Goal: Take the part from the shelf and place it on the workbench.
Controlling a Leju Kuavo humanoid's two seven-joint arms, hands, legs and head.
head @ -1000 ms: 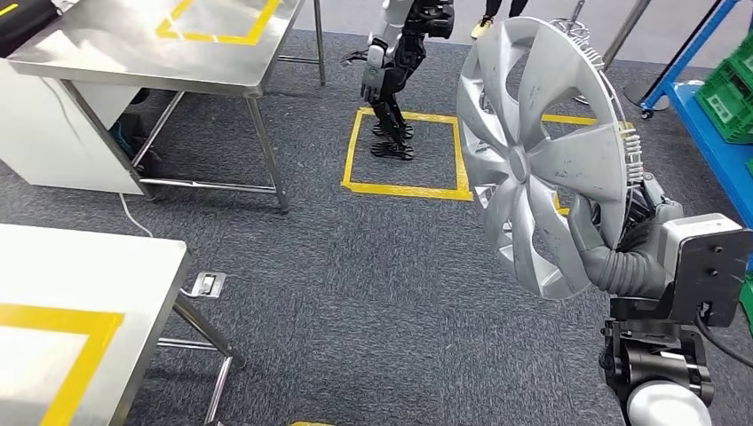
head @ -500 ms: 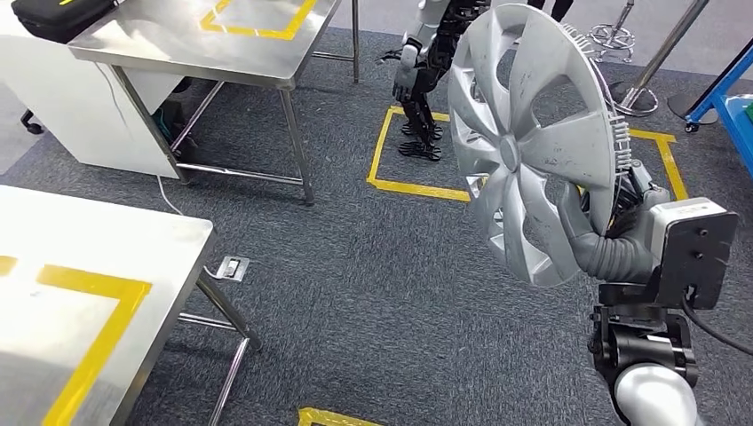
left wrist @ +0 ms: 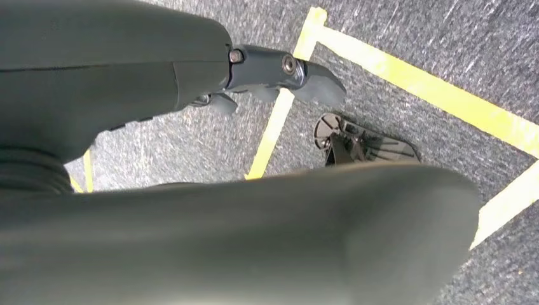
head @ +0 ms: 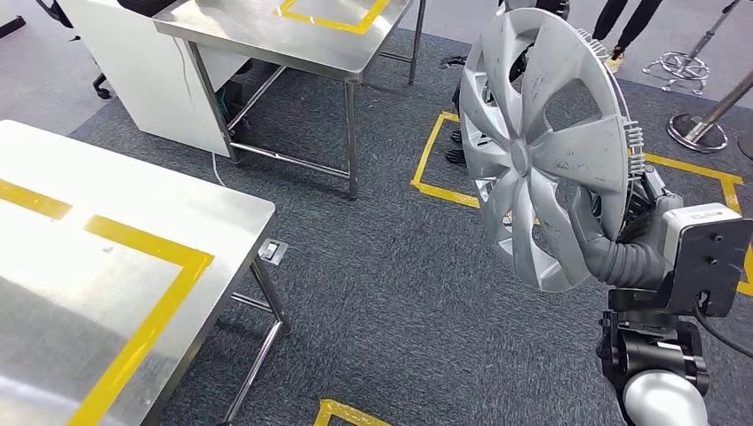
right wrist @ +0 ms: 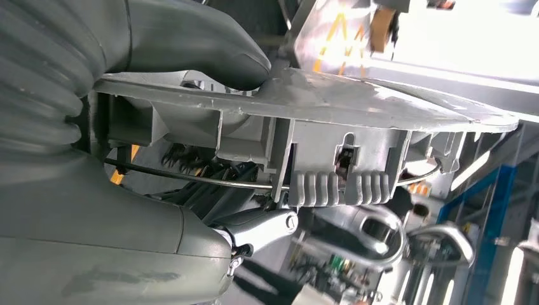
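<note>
In the head view the right hand [head: 613, 235] is gripping the silver wheel cover [head: 542, 151] upright above the carpet, right of the workbench [head: 115, 266], while the left wrist view is showing the left hand [left wrist: 191, 82] holding nothing, and the right wrist view is showing the thumb pressing the cover's rim.

Your right arm [head: 661, 390] is glossy silver below a black jointed wrist. Your right hand [head: 613, 253] wears a grey ribbed cover beside a pale grey, screw-dotted box [head: 706, 253].
</note>
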